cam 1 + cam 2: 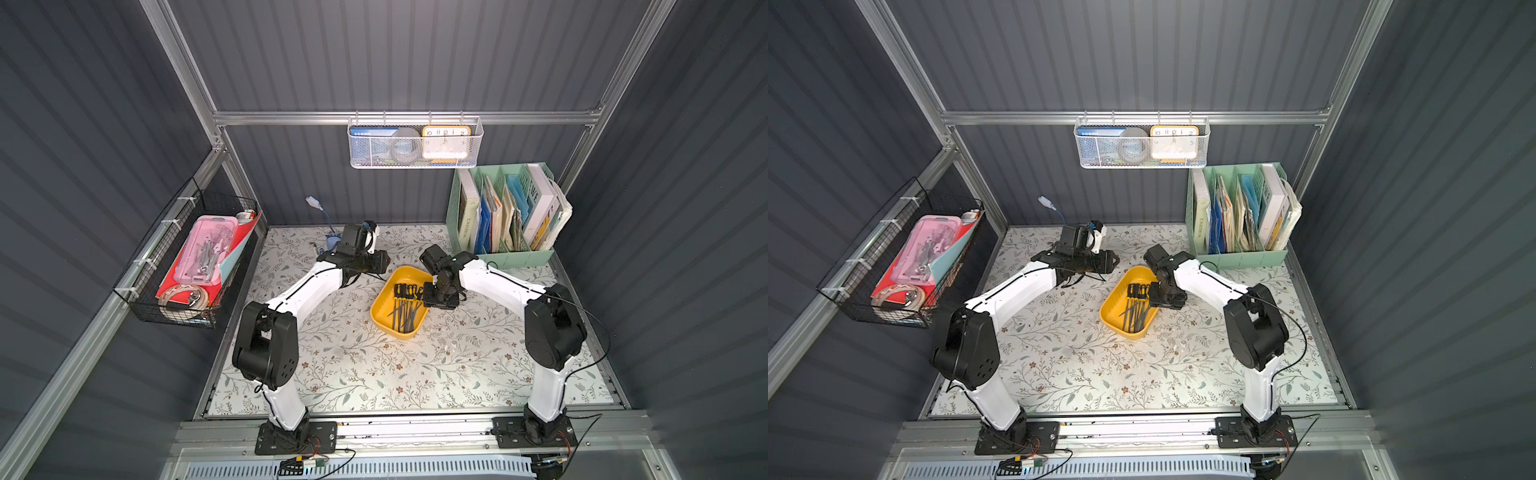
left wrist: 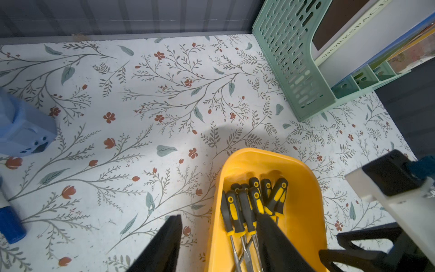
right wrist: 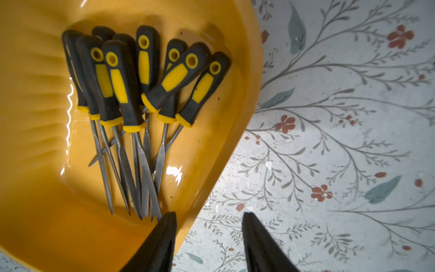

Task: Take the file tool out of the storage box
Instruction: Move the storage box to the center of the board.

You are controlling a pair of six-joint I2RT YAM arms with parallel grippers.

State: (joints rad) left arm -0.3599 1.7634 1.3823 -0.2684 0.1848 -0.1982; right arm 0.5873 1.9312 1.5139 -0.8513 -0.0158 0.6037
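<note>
My right gripper [image 3: 209, 215] spreads astride the storage box [image 3: 35, 212] rim. My left gripper [image 2: 219, 216] gapes too, with a book [image 2: 341, 40] marked WORKSPACE beyond it.

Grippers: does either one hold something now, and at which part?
Nothing is held. The left gripper and the right gripper stand open, and the files lie in the storage box.

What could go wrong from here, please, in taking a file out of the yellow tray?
The files lie crossed in a heap, so lifting one may drag others. The right fingers straddle the wall of the tray, so closing might pinch it instead. The left fingers hover close and could collide.
</note>
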